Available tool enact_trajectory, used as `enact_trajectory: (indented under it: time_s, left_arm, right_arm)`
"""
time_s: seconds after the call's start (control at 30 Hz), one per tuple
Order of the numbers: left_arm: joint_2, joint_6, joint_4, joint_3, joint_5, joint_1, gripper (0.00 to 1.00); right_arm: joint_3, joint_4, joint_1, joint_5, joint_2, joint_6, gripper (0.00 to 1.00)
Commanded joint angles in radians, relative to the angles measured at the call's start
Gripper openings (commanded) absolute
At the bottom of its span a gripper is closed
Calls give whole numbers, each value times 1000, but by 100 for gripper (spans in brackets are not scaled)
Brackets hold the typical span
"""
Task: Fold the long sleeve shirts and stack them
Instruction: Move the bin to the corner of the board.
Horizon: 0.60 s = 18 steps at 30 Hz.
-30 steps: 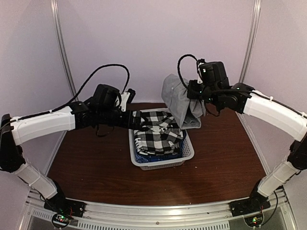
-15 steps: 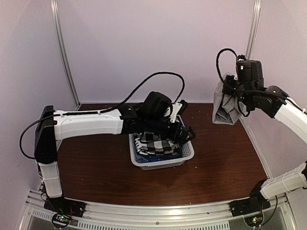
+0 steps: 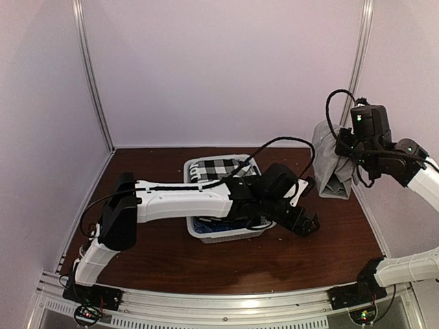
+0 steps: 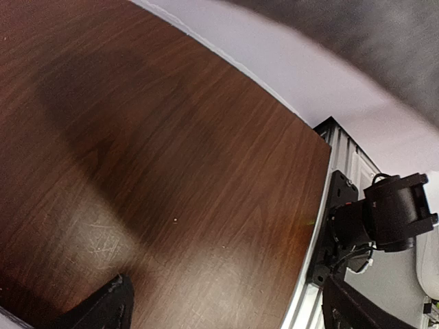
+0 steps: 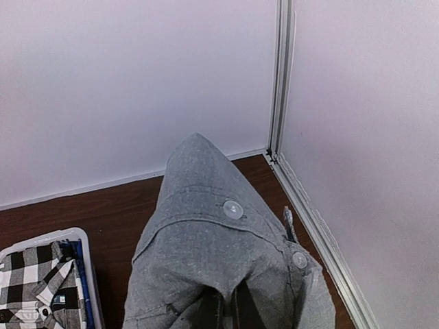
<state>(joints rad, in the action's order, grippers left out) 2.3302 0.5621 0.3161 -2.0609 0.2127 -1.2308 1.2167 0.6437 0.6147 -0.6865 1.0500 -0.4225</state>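
Over the bench (image 3: 329,236), the right gripper (image 3: 345,145) pinches the grey shirt (image 3: 333,170) aloft; the left gripper (image 3: 306,223) hovers empty, wide-jawed. Next, probably: lay it flat for folding.

grey shirt (image 3: 333,168): plain light grey, pale buttons. checked shirt (image 3: 218,166): black-and-white squares. basket (image 3: 226,238): white. table (image 3: 164,240): dark reddish-brown, shows wood grain. walls (image 3: 219,68): pale lilac, unpatterned.

The checked shirt (image 3: 219,166) lies in the basket (image 3: 204,235); the plain shirt (image 3: 331,164) hangs to its right.
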Motion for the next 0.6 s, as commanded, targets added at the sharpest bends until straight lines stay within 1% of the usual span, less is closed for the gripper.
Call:
enact_trajectory:
  time_s: [0.0,0.17,0.3,0.47,0.57]
  left_arm:
    - [55,68,17,-55,-46,8,97]
    - [93,115,64,-85,-133,26,97]
    - [75,147,67,-11,-194,62,97]
    - [38,148,65,83,-198,104,96]
    - [5,139,66,154,-233,128,97]
  right_arm:
    - [-3,12,-8,-70,-31,-26,0]
    - [1,21,-7,-54,-24,-36,0]
    - [0,19,-7,-51,-25,-36,0]
    - [-5,17,-8,-37,-18,-38,0]
    - [-6,17,-7,-31,-15,-37,0]
